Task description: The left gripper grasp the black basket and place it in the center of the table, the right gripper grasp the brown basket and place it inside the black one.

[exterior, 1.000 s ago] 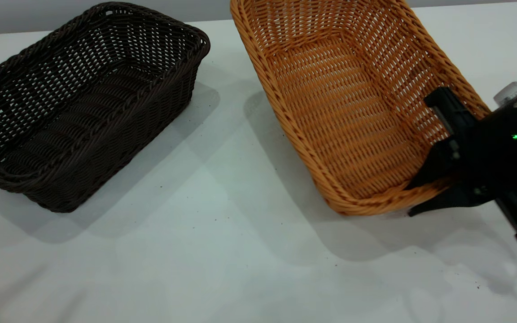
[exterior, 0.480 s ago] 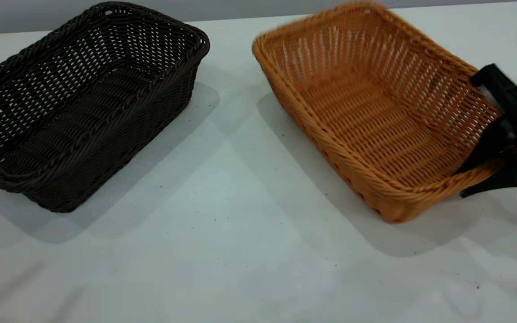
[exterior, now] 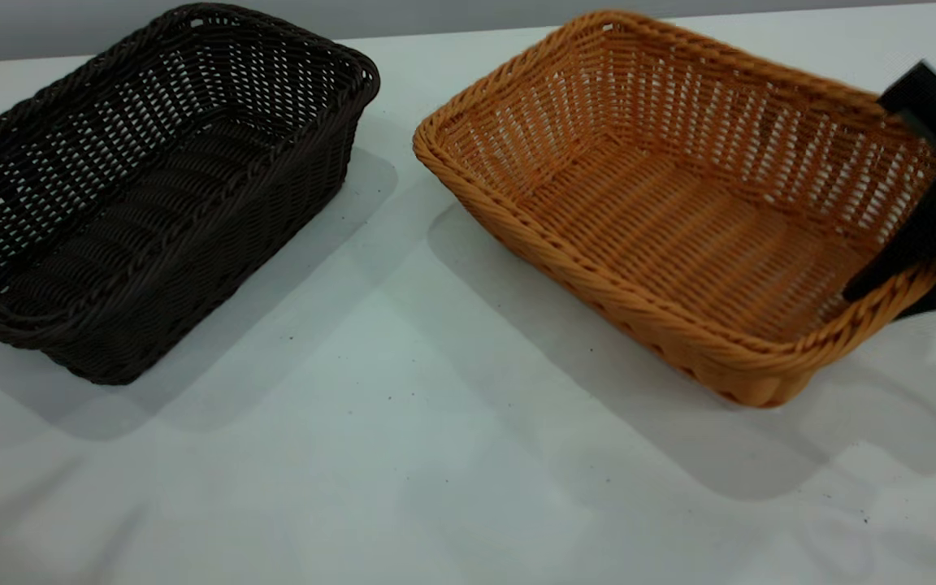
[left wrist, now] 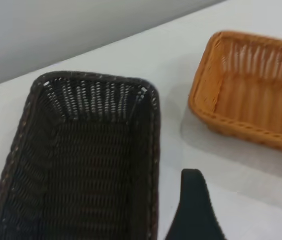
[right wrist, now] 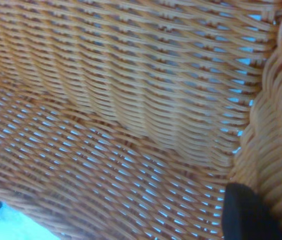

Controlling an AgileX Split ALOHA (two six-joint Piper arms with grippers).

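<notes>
Exterior view shows my right gripper (exterior: 903,296) clamped on the orange-tan woven wicker basket (exterior: 679,211) at its rim. Just beside it sits the dark woven wicker basket (exterior: 143,179), off-centre on the plain white bench (exterior: 403,455). I judge nesting comes next: lift, carry over it. My left gripper (left wrist: 193,215) hovers near the dark basket; I cannot tell its opening.

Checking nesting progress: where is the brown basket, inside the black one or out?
Out. The brown basket sits beside the black basket on the table, white surface between them.
</notes>
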